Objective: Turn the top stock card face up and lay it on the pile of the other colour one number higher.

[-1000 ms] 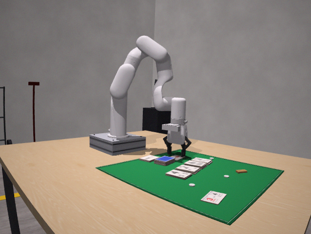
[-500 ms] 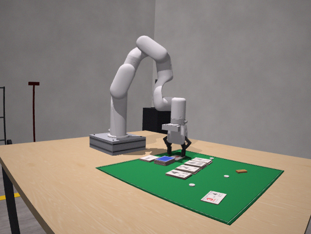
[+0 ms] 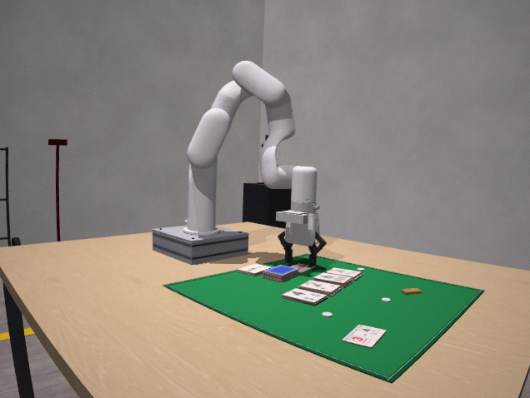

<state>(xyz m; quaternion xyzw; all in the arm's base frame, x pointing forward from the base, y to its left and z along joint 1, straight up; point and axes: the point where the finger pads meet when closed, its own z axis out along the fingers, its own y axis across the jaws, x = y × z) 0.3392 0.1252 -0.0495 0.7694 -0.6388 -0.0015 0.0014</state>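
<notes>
The face-down stock [image 3: 280,272], a stack with a blue top, sits on the green mat [image 3: 325,304]. A single face-up card [image 3: 253,269] lies to its left. Several face-up piles lie in a row to its right: [image 3: 304,296], [image 3: 320,286], [image 3: 333,279], [image 3: 343,272]; their numbers are too small to read. My gripper [image 3: 300,257] is open and empty, pointing down just behind the stock, above a small card [image 3: 302,267] partly hidden by the fingers. A face-up card [image 3: 364,335] with a red 3 lies apart near the mat's front right edge.
Three small white discs [image 3: 327,314], [image 3: 386,299], [image 3: 360,269] and a small brown block [image 3: 411,291] lie on the mat. The robot base [image 3: 200,242] stands behind the mat at the left. A black box [image 3: 265,203] stands behind the table.
</notes>
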